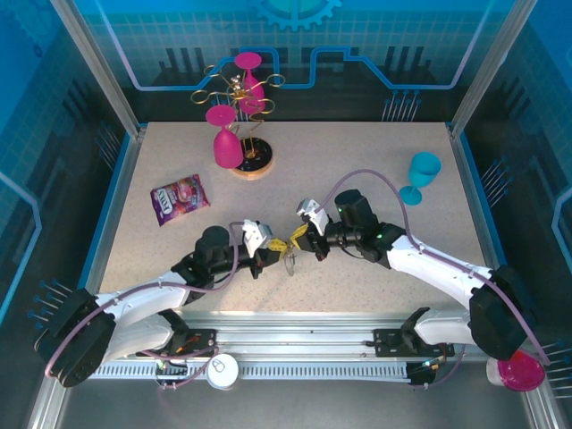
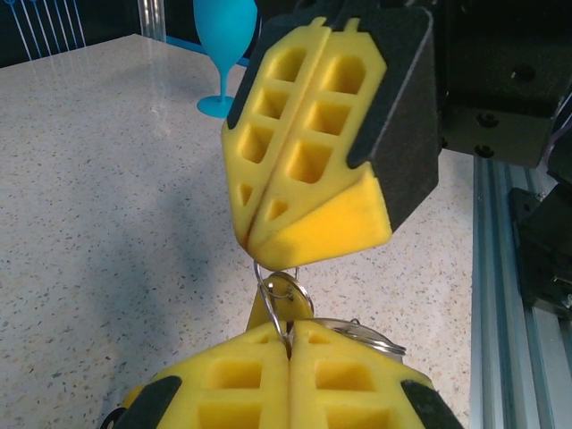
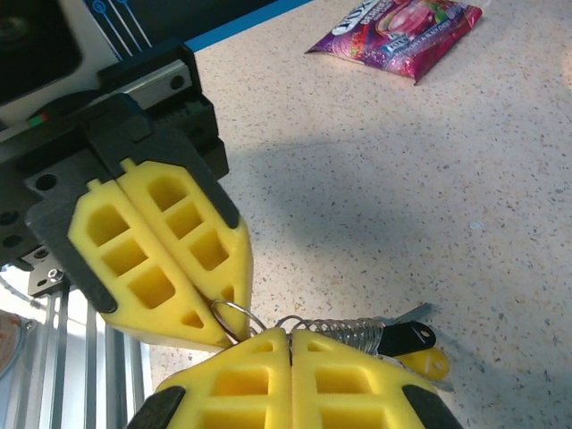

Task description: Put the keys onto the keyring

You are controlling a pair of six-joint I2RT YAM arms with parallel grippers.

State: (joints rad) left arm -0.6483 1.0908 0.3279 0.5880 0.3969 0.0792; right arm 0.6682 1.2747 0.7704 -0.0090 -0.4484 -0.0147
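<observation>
1. Keys: a small metal one with a black plastic head (image 3: 407, 338) and another with a yellow plastic head (image 3: 431, 362) sit bunched together just beside the right gripper (image 3: 289, 336). A silvery coiled part (image 3: 347, 332) joins them to the ring.
2. The keyring (image 2: 284, 297), seen here as thin silvery wire loops, spans the short gap between the two sets of yellow fingertips.
3. The left gripper (image 2: 290, 338) is clamped tight, with the keyring wire running into the seam between its fingers.
4. The right gripper is likewise clenched, pinching the same wire at its tips.
5. From above, the two grippers meet tip to tip over the front-centre of the speckled beige table (image 1: 375, 161), and the bunch (image 1: 289, 261) dangles beneath them. Whether it touches the surface cannot be told.
6. Well apart from them, a purple snack packet (image 1: 179, 197) lies to the left and a teal plastic goblet (image 1: 422, 176) stands to the right. At the back, a gold wire rack (image 1: 238, 89) holds pink goblets (image 1: 227, 136).
</observation>
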